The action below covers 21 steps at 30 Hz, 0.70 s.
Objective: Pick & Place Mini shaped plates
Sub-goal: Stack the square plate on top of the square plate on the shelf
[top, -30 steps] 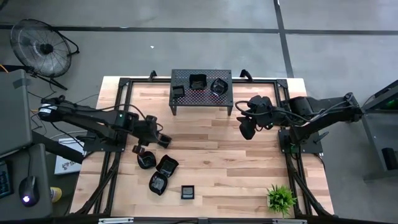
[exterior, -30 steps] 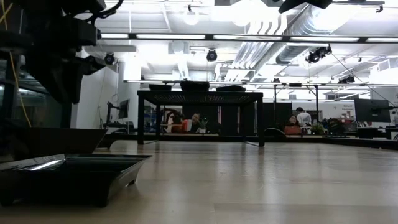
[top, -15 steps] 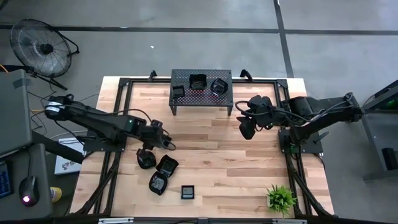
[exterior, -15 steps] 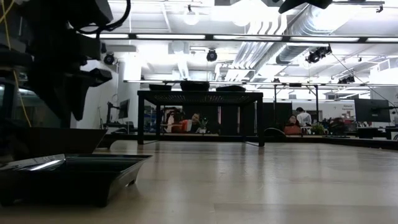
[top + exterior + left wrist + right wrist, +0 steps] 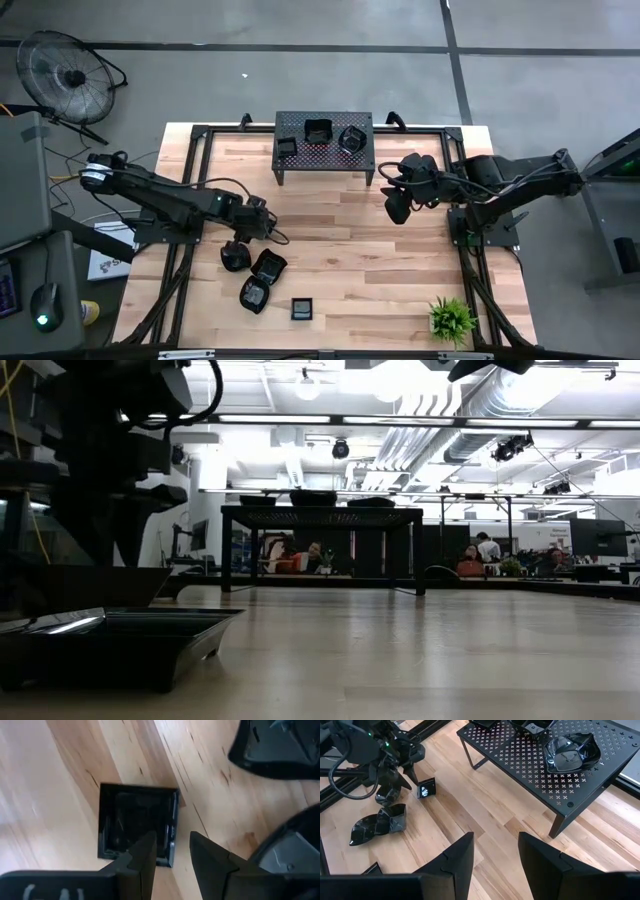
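A small square black plate (image 5: 131,820) lies flat on the wood, also seen in the right wrist view (image 5: 426,788). My left gripper (image 5: 171,836) (image 5: 266,230) hangs open just above it, pointing steeply down, with the plate's one rim below the gap between the fingers. I see no touch. More mini shaped plates lie near the table's front left (image 5: 235,257) (image 5: 268,266) (image 5: 253,295) (image 5: 301,308). Three others sit on the perforated stand (image 5: 287,147) (image 5: 318,130) (image 5: 352,139). My right gripper (image 5: 397,212) (image 5: 495,840) waits open, high above the table's right half.
The black perforated stand (image 5: 300,160) on legs occupies the far middle. A small green plant (image 5: 452,320) stands at the near right corner. Two larger plates (image 5: 280,745) (image 5: 295,852) lie close beside the left gripper. Bare wood stretches across the middle and right.
My left gripper has come down and moved toward the table's right and near edges, ending over the small square plate. Its fingers keep the same gap. The plates have stayed where they were.
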Available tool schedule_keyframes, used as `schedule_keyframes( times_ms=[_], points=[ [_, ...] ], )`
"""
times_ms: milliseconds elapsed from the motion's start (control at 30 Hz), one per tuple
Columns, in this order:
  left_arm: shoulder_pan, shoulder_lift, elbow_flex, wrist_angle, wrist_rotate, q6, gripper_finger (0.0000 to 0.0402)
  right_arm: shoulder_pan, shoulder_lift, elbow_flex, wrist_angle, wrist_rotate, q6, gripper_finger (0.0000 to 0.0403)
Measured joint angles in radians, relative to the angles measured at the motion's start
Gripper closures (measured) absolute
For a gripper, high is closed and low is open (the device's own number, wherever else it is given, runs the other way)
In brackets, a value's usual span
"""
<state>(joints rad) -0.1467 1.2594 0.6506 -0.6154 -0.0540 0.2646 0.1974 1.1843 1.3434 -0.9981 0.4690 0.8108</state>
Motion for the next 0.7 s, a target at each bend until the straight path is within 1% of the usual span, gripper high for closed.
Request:
schedule_keyframes(
  times_ms=[67, 267, 333, 467, 700],
  points=[
    [0.000, 0.013, 0.000, 0.028, 0.000, 0.000, 0.0287, 0.000, 0.000, 0.000, 0.000, 0.000, 0.000, 0.0253],
    [0.000, 0.037, 0.000, 0.028, 0.000, 0.021, 0.0287, 0.000, 0.000, 0.000, 0.000, 0.000, 0.000, 0.0253],
    [0.000, 0.044, 0.000, 0.052, 0.000, 0.025, 0.0287, 0.000, 0.000, 0.000, 0.000, 0.000, 0.000, 0.0253],
    [0.000, 0.048, 0.000, 0.038, -0.004, 0.027, 0.0287, 0.000, 0.000, 0.000, 0.000, 0.000, 0.000, 0.0253],
    [0.000, 0.053, 0.000, 0.034, -0.009, 0.086, 0.0287, 0.000, 0.000, 0.000, 0.000, 0.000, 0.000, 0.0253]
  ],
)
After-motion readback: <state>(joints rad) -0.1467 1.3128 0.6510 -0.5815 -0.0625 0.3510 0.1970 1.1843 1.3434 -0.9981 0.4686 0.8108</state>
